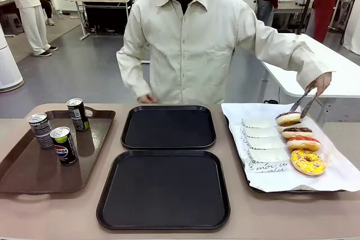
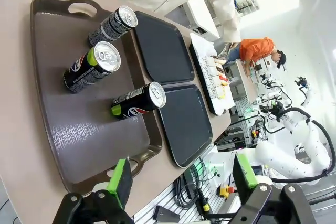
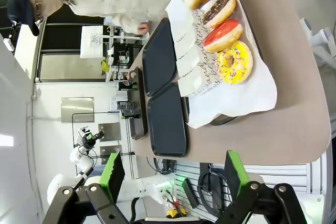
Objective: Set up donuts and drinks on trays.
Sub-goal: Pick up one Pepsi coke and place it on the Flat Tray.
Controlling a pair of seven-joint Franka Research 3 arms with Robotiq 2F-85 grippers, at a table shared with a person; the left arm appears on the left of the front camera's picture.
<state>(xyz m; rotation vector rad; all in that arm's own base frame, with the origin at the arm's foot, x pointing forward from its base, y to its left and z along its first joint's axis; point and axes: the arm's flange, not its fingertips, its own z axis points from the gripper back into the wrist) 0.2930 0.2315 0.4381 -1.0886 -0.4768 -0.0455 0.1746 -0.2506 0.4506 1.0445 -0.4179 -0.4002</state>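
Donuts (image 1: 304, 143): four in a row, right of frame, on the paper-lined tray (image 1: 337, 179).
Person's hand (image 1: 322, 84): upper right, pinching tongs (image 1: 301, 102) onto the farthest donut.
Drinks (image 1: 63, 145): three upright, left, on the brown tray (image 1: 22, 167).
Black trays (image 1: 169, 127): two, centre, just beside each other.
My left gripper (image 2: 182, 174): fingers spread, beyond the brown tray's end.
My right gripper (image 3: 173, 169): spread likewise.

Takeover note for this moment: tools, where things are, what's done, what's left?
Left tool: open, empty. Right tool: open, empty.
Three cans stand on the brown tray; four donuts lie on the paper-lined tray.
A person's hand holds tongs at the farthest donut.
Done: nothing yet; both black trays are bare.
Left: put donuts and cans on the black trays.
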